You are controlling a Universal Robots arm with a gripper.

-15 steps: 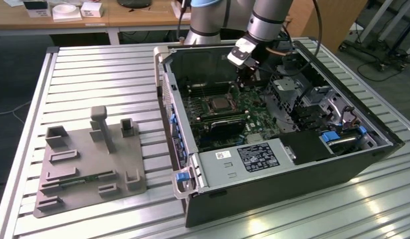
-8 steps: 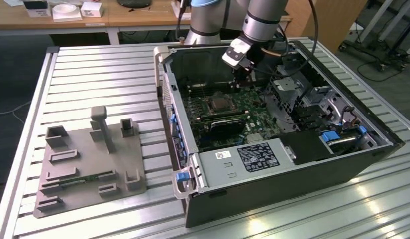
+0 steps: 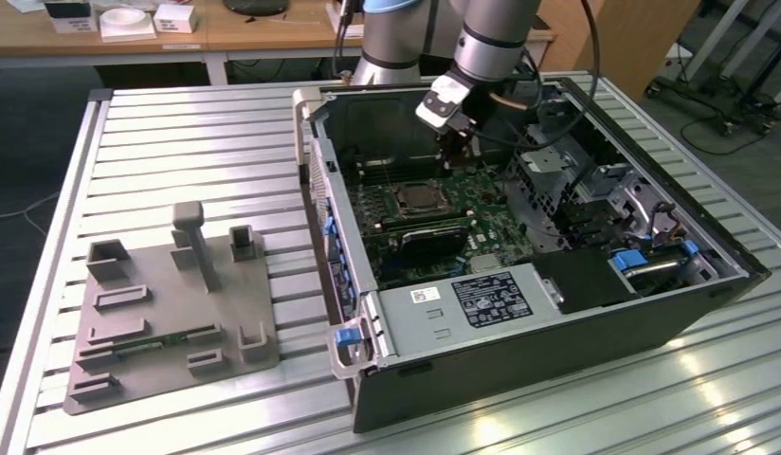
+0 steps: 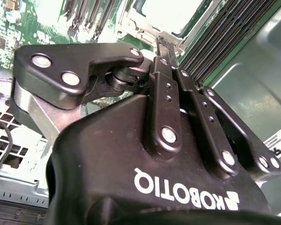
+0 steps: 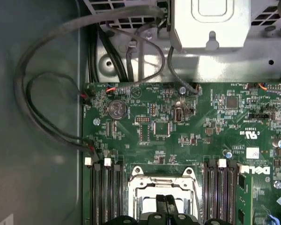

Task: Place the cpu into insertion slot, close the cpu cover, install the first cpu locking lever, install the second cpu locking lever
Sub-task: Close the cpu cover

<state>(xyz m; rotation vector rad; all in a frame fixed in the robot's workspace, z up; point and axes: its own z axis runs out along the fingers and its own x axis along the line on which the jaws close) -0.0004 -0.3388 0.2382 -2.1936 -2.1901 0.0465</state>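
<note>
We log the gripper (image 5: 165, 201) clenched, seemingly on nothing, just over the insertion slot (image 5: 161, 183) on the green motherboard (image 5: 196, 136).

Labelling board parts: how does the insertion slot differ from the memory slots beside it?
The insertion slot is one square with a silvery metal frame; the memory slots are long, narrow, dark strips. The insertion slot stands alone; the memory slots flank it in groups, white clips at their ends. Both sit on the green motherboard.
</note>
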